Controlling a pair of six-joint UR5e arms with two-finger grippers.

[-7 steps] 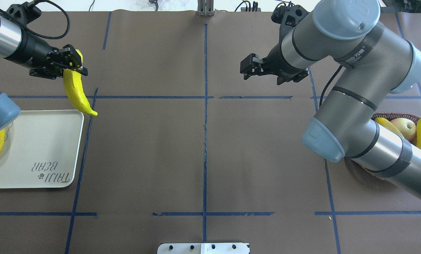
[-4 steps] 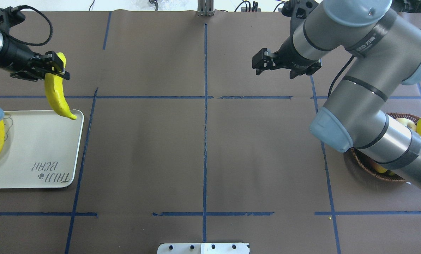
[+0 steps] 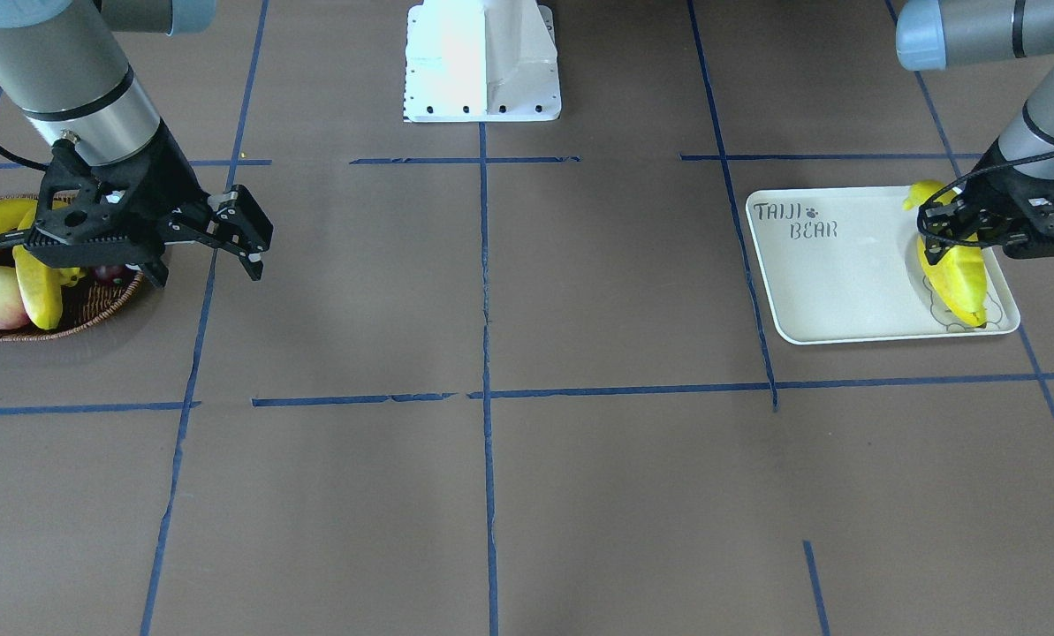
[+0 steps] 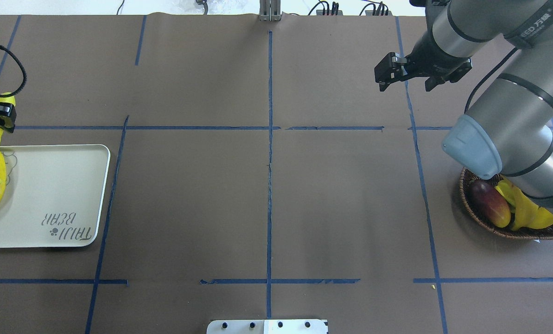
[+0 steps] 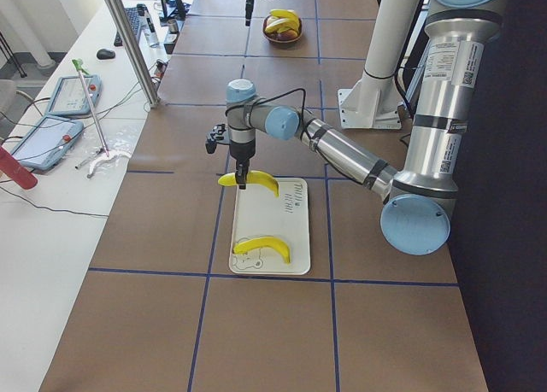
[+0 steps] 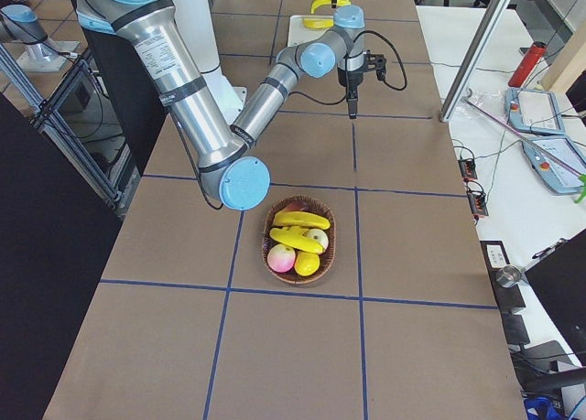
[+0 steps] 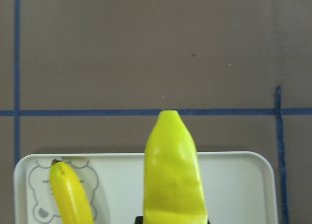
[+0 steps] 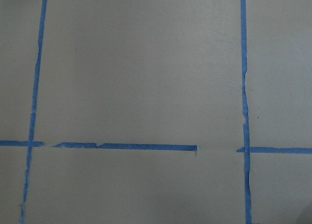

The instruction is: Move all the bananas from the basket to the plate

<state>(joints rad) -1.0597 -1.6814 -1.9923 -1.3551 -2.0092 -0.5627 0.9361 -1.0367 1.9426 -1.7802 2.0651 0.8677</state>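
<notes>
One curved yellow banana [image 5: 263, 247] lies on the cream rectangular plate [image 3: 845, 283] at the table's [image 4: 188, 195] left edge, another banana [image 5: 261, 183] hangs above it, clamped in the left tool [image 5: 242, 184]; two bananas [image 6: 300, 220] seemingly remain in the brown wicker basket [image 6: 295, 280], the right tool [image 3: 254, 249] spread and empty.

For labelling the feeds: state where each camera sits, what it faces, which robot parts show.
Front-facing: across the table, facing the robot; both arms.
Overhead: behind the robot, looking down; right arm, right gripper.
Exterior left: table end; near left arm, left gripper.
Exterior right: opposite end; right arm near.
Left wrist: down onto held banana, plate.
Right wrist: bare table, no body.
Shared: both side views show basket and plate.
</notes>
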